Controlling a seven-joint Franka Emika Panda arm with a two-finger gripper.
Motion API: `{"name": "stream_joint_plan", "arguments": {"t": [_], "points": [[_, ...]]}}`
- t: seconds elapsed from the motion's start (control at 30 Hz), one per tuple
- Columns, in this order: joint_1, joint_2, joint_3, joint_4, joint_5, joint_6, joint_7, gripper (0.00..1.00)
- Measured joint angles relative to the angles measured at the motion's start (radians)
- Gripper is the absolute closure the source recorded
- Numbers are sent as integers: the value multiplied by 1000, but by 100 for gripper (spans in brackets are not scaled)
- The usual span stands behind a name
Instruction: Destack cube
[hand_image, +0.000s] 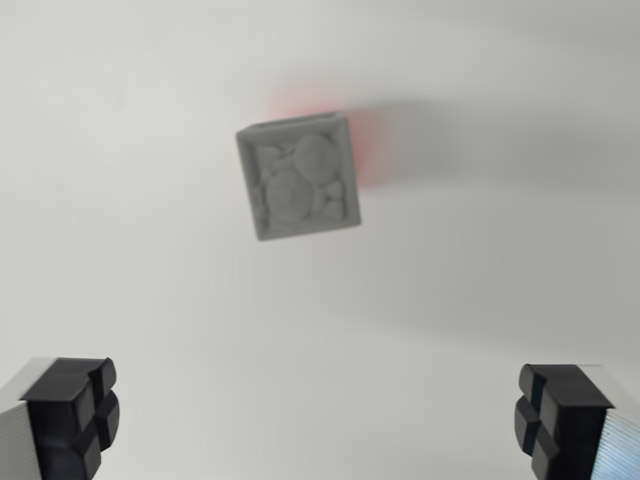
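Grey cube sits on a red cube on the white table, jaws spread wide and empty above it

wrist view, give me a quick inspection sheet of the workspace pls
surface: plain white table, bare apart from soft shadows.
job's things: grey cube seen from above, embossed top, turned slightly askew; a red edge and glow peeks out at its right side, apparently a red cube under it, so the stack looks intact.
clutter: nothing seen.
grippers: gripper open, black fingertips spread at the bottom corners, holding nothing, well clear of the cube.
cables: nothing seen.
surroundings: nothing seen beyond the table; picture slightly blurred.
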Motion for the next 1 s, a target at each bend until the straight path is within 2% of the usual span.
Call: {"name": "stream_joint_plan", "arguments": {"t": [0.73,1.0], "points": [[4,159,18,-15,-19,178,-137,0],[6,219,18,-16,-23,240,-143,0]]}}
